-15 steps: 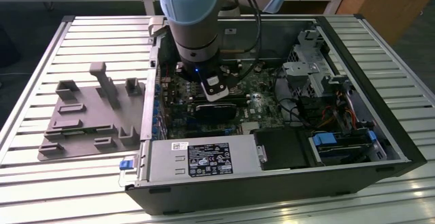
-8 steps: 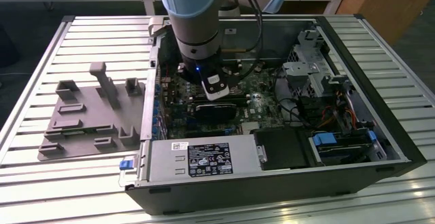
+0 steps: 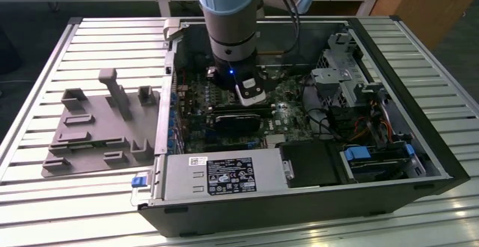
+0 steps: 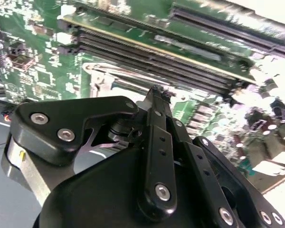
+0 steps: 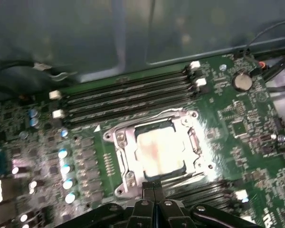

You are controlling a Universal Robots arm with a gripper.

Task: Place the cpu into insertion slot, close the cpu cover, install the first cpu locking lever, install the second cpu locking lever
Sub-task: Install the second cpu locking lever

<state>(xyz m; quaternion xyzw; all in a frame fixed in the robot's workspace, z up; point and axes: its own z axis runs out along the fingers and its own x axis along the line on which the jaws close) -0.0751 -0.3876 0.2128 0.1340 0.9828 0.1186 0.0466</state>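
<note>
In the first wrist view the pale silver cpu [image 5: 159, 152] lies flat in the insertion slot [image 5: 127, 184] on the green motherboard [image 5: 237, 128]. The silvery cpu cover [image 5: 121, 148] lies down around the chip. A thin wire lever [image 5: 147, 121] runs along the socket's edge beside the memory slots. My gripper [image 5: 153, 189] is shut, its black fingertips pressed together just at the socket's near edge. The second wrist view shows the same fingers [image 4: 156, 123] from behind, pointing at the socket's metal frame [image 4: 104, 78]. In the exterior view my gripper [image 3: 249, 102] reaches down into the open computer case.
Long black memory slots [image 5: 128, 97] lie beside the socket. The case walls [image 3: 299, 202], a power supply [image 3: 224, 177] and drive cages [image 3: 344, 84] hem in the board. A grey fixture plate [image 3: 97, 129] sits on the slatted table at the exterior view's left.
</note>
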